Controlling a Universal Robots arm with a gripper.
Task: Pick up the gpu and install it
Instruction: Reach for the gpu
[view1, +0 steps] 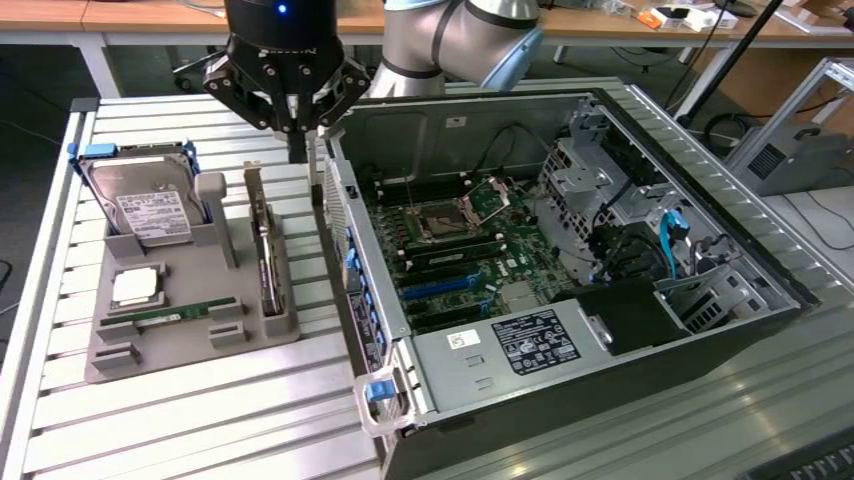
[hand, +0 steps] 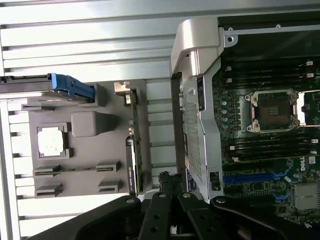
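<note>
Open computer case (view1: 447, 385) fronts the exterior view; end effector (view1: 296, 148), pinched narrow, hovers at twelve o'clock of the upright gpu (view1: 267, 250).

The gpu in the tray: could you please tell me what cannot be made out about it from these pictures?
- Exterior view: the gpu stands on edge in the gray tray, so its fan cannot be made out.
- Wrist view: the gpu is also edge-on here; its end by the gripper is hidden behind it.
- Exterior view: the print on the hard drive is too small to read.
</note>
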